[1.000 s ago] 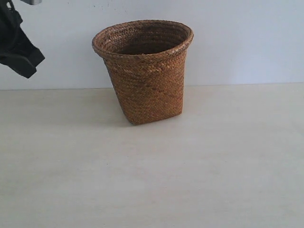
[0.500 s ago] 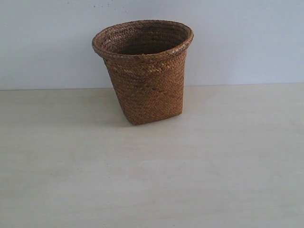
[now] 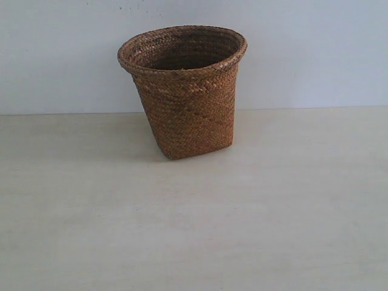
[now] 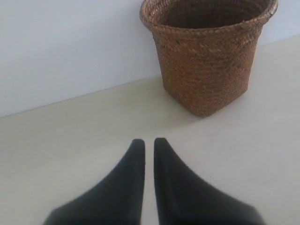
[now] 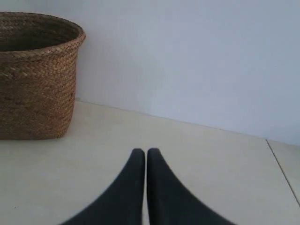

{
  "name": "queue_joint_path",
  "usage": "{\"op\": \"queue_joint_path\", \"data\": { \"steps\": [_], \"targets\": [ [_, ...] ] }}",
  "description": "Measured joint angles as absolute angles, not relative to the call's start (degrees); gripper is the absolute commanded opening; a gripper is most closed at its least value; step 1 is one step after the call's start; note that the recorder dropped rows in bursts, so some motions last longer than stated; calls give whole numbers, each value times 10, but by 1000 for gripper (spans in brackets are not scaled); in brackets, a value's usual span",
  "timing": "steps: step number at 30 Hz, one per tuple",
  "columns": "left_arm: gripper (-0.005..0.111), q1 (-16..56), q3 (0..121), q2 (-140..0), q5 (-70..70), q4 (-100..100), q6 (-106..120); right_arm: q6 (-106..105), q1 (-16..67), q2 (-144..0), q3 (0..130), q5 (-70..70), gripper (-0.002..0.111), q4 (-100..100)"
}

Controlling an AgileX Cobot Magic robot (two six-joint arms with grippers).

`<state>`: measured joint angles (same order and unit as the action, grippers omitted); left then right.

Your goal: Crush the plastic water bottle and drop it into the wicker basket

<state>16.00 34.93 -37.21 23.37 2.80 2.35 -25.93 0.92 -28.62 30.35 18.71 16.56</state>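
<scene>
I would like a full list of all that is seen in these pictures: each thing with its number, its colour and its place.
wicker basket: one, brown, upright on the table near the wall, a little left of the middle in the exterior view.
table: one, pale beige, under the basket.
wall: one, pale bluish white, behind the table.
plastic water bottle: none in any view; the inside of the basket shows only in part.
left gripper: one, black, fingers almost together, holding nothing, above bare table with the basket ahead of it.
right gripper: one, black, fingers together, holding nothing, above bare table with the basket off to one side.
</scene>
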Motion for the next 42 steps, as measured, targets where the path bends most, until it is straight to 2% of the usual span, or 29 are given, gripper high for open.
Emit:
{"op": "queue_joint_path", "data": {
  "steps": [10, 21, 31, 42],
  "targets": [
    [4, 160, 263, -265, 201, 14, 0, -204, 11, -160, 243, 185, 0, 168],
    [4, 160, 156, -152, 96, -8, 0, -184, 11, -15, 139, 125, 0, 174],
    [4, 160, 110, -137, 78, -10, 0, -184, 11, -6, 62, 114, 0, 175],
    [4, 160, 109, -137, 74, -11, 0, -179, 11, -6, 58, 116, 0, 175]
  ]
}}
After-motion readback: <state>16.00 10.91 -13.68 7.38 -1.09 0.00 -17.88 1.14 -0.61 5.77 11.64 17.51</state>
